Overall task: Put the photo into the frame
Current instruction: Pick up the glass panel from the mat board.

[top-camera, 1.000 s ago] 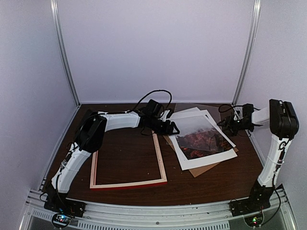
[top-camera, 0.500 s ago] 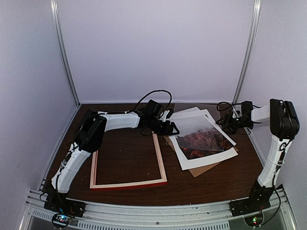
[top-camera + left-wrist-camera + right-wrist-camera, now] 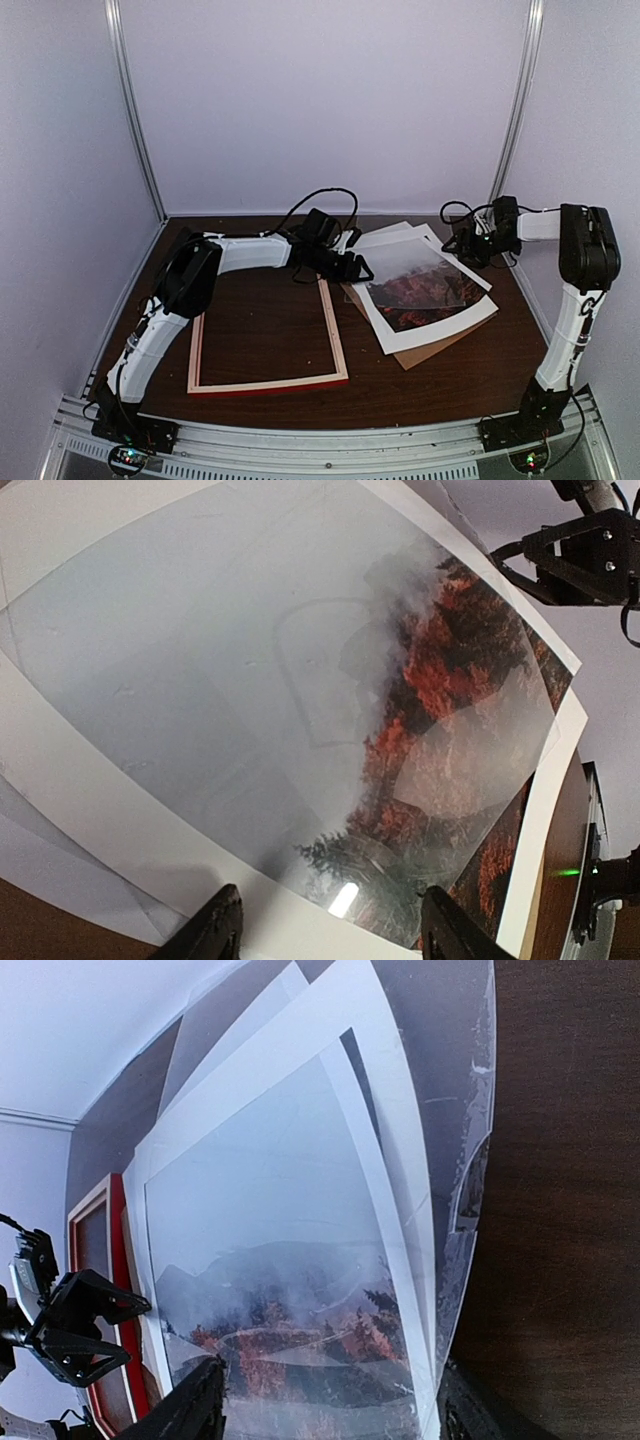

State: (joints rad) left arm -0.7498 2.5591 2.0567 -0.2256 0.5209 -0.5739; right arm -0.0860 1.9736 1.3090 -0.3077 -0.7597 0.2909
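Observation:
The photo [image 3: 415, 292], grey sky above and red-orange foliage below, lies tilted on top of a stack of sheets right of centre. It also shows in the left wrist view [image 3: 455, 670] and the right wrist view [image 3: 290, 1345]. The frame [image 3: 335, 335] lies flat at the left with its pale wood side up; its red rail shows in the right wrist view [image 3: 120, 1260]. My left gripper [image 3: 352, 268] [image 3: 330, 935] is open and low at the stack's left edge. My right gripper [image 3: 460, 245] [image 3: 330, 1415] is open and empty above the stack's far right corner.
A clear glossy sheet [image 3: 432, 262] lies over the photo. White sheets [image 3: 385, 240] fan out under it, and a brown backing board [image 3: 420, 352] pokes out at the near side. White walls close in the table on three sides.
My right gripper has risen and pulled back toward the far wall, away from the stack's right edge. The left arm and the frame have not moved.

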